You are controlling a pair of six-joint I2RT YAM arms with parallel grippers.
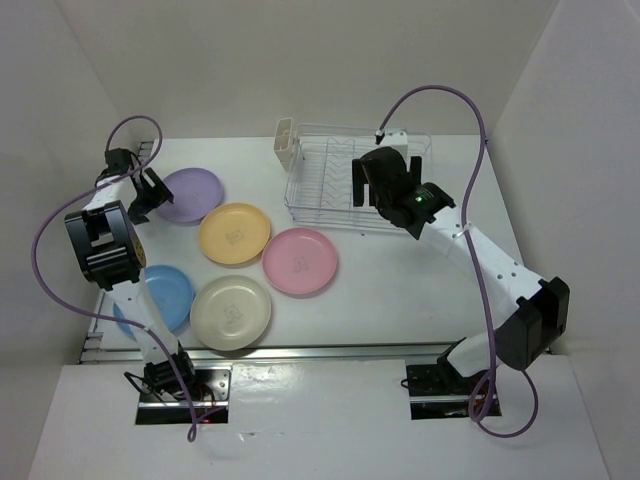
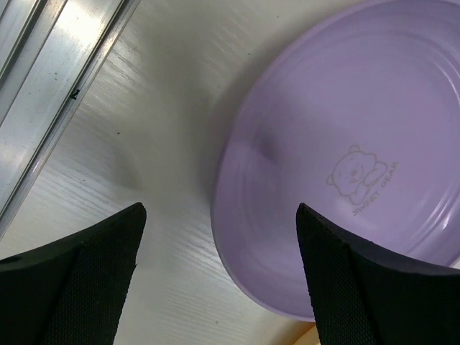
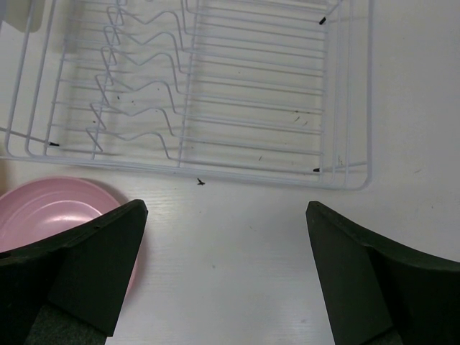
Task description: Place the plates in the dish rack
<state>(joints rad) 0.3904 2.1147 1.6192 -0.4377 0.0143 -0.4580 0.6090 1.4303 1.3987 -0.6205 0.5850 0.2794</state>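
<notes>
1. the left gripper [image 1: 150, 192] is over the far left of the table [image 1: 400, 290], at the left edge of the purple plate [image 1: 192, 194].
2. its jaws are spread wide and hold nothing. in the left wrist view one finger is over bare table and the other over the purple plate, with the plate's near rim between them.
3. the right gripper [image 1: 362, 185] hangs over the front side of the dish rack [image 1: 320, 175]. its jaws are also wide apart and empty.
4. in the right wrist view the rack's front wire edge lies just past the fingertips, and the pink plate [image 1: 300, 261] shows at the lower left, partly behind the left finger.
5. the dish rack stands at the far middle of the table, with its small white cutlery basket [image 1: 285, 140] at the left end.
6. all five plates lie flat on the table, outside the rack and to its left.
7. the yellow-orange plate [image 1: 234, 233] sits between the purple and pink ones. the cream plate [image 1: 231, 312] is nearer the arm bases.
8. the light blue plate [image 1: 172, 292] is just left of the cream one, partly hidden by the left arm.
</notes>
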